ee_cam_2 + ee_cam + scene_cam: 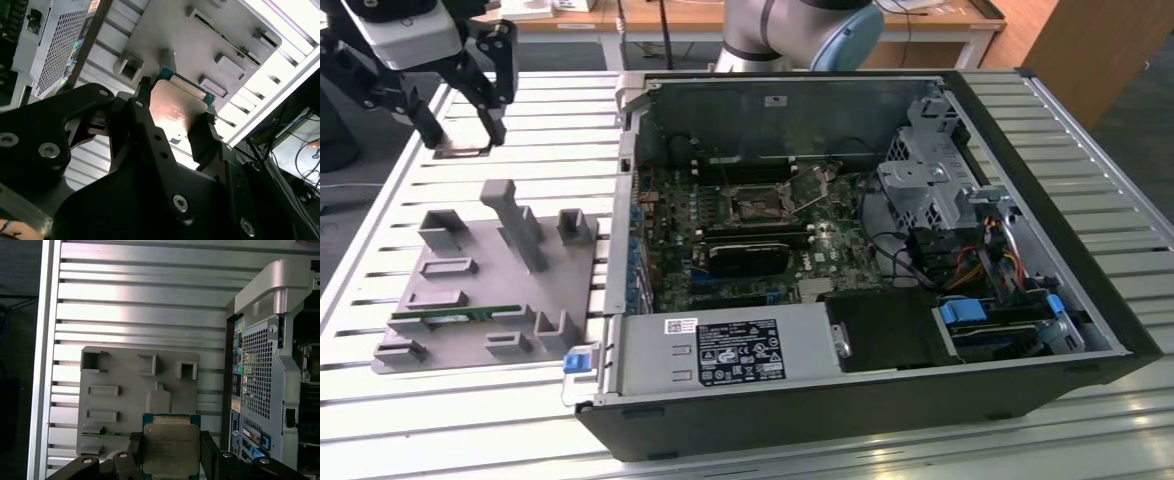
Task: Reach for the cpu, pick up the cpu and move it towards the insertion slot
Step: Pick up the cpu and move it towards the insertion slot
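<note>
My gripper (463,138) hangs at the exterior view's upper left, above the slatted table and past the far end of the grey tray (480,290). It is shut on the cpu (463,152), a small flat square chip held by two opposite edges. In both wrist views the cpu (171,445) (177,107) sits between the black fingers (207,452) (200,137), clear of the tray (125,400) below. The insertion slot (758,205), a dark square socket with a metal frame, lies on the green board inside the open computer case, well towards the exterior view's right of the gripper.
The open computer case (987,390) takes up the middle and right, its wall (255,380) close beside the tray. Upright grey posts (520,225) stand on the tray, and a green memory stick (447,315) lies in one recess. The arm's base (787,30) stands behind the case.
</note>
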`<move>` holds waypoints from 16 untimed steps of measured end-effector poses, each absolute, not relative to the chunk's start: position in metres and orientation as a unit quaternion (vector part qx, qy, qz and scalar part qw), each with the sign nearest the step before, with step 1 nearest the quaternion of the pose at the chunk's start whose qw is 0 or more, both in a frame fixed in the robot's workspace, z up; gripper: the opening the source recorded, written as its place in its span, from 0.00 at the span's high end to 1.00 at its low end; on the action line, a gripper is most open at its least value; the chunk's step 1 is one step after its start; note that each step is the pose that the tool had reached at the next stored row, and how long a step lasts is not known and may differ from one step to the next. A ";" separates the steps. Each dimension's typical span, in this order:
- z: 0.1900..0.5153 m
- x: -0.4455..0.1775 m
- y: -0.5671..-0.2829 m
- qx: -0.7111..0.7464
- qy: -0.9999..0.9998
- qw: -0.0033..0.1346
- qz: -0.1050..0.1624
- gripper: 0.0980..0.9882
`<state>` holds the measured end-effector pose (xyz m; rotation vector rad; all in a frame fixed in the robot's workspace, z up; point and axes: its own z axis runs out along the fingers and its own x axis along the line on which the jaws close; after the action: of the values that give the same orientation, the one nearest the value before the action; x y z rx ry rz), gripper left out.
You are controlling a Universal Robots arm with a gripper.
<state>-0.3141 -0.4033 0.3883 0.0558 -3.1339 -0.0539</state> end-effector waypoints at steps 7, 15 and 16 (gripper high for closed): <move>0.389 -0.297 -0.403 0.018 -1.000 0.004 -0.017 0.50; 0.388 -0.270 -0.399 0.018 -1.000 0.004 -0.017 0.50; 0.388 -0.267 -0.398 0.018 -1.000 0.004 -0.017 0.50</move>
<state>-0.2673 -0.3980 0.3878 0.0556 -3.1335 -0.0539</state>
